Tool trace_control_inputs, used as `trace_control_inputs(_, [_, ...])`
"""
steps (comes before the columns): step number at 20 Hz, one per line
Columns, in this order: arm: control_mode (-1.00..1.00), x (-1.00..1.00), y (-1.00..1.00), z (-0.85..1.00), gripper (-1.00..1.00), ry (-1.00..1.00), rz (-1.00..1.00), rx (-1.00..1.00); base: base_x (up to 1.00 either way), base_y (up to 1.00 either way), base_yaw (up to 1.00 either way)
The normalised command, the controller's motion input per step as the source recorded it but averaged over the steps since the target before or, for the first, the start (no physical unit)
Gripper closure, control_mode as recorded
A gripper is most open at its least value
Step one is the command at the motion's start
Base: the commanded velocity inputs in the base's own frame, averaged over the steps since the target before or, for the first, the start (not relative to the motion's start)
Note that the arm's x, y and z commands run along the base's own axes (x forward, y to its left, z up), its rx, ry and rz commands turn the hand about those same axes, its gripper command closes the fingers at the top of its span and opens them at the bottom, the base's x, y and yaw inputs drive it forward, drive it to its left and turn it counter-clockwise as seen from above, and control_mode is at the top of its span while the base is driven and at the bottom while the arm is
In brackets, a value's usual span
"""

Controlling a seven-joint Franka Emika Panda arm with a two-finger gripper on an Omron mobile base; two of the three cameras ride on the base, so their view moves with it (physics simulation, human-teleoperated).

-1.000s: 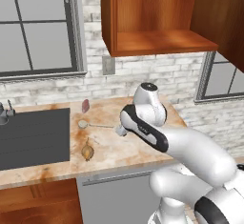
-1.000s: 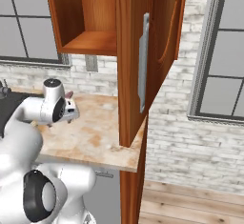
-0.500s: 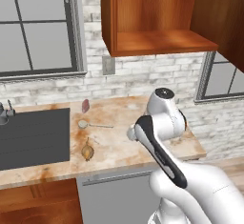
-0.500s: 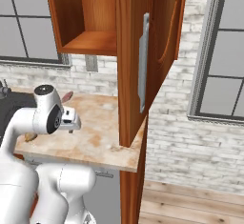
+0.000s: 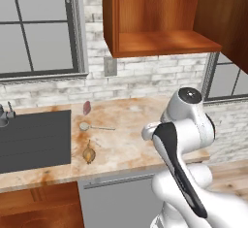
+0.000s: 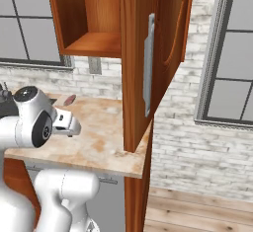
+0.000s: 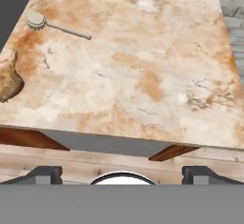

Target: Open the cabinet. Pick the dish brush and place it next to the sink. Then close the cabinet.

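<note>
I am viewing the cabinet (image 5: 160,23) standing open at upper centre, its door (image 6: 158,58) swung wide. The dish brush (image 5: 92,126) is lying on the counter (image 5: 131,139) left of centre, just beside the sink (image 5: 34,139). My gripper (image 7: 121,173) is sitting released, fingertips (image 7: 45,173) wide apart. I am finding no legible writing.

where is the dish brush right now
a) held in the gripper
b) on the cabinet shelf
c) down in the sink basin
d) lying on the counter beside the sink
d: the dish brush lies flat on the counter just right of the sink, between the pinkish lump and the onion-like lump.
</note>
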Motion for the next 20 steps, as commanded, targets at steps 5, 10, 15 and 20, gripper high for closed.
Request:
trace_control_inputs(5, [-1.0, -0.48, -0.23, 0.56, -1.0, -0.2, -0.08, 0.0, 0.0, 0.0, 0.0])
trace_control_inputs(10, [-1.0, -0.3, -0.21, 0.47, -1.0, -0.23, -0.02, 0.0, 0.0, 0.0, 0.0])
trace_control_inputs(15, [-1.0, -0.02, -0.06, 0.21, -1.0, -0.1, 0.0, 0.08, 0.0, 0.0, 0.0])
trace_control_inputs(20, [-1.0, 0.0, -0.25, 0.45, -1.0, -0.05, 0.0, 0.14, 0.0, 0.0, 0.0])
